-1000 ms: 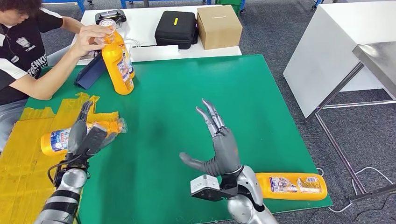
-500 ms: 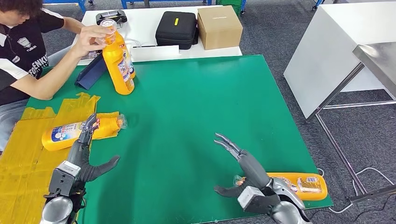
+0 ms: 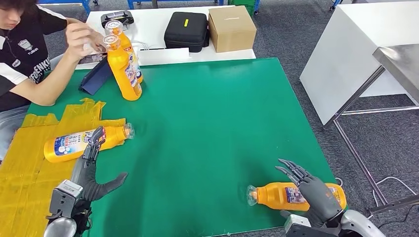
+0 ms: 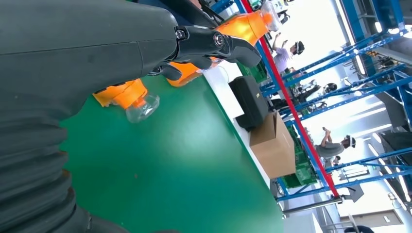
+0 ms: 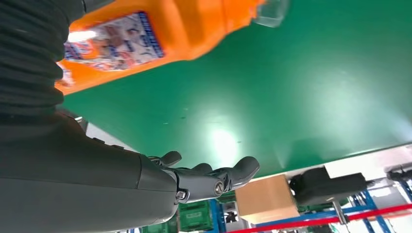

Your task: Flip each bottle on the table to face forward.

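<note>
at the table's (image 3: 207, 123) near right corner one orange bottle (image 3: 276, 195) lies on its side, the right hand (image 3: 316, 190) spread above it, holding nothing. near the left edge a second bottle (image 3: 74, 143) lies on yellow tape (image 3: 24, 168), the left hand (image 3: 91, 170) splayed and empty just in front; at the far left corner a person's hand (image 3: 81, 37) is beside two upright bottles (image 3: 123, 64)

Lab hall: blue racking (image 4: 311, 104), worktables (image 3: 207, 98).

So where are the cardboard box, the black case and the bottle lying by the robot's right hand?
cardboard box (image 3: 231, 28), head view, on its front face.
black case (image 3: 186, 30), head view, on its lid.
bottle by the right hand (image 3: 274, 195), head view, on its orange body.
</note>
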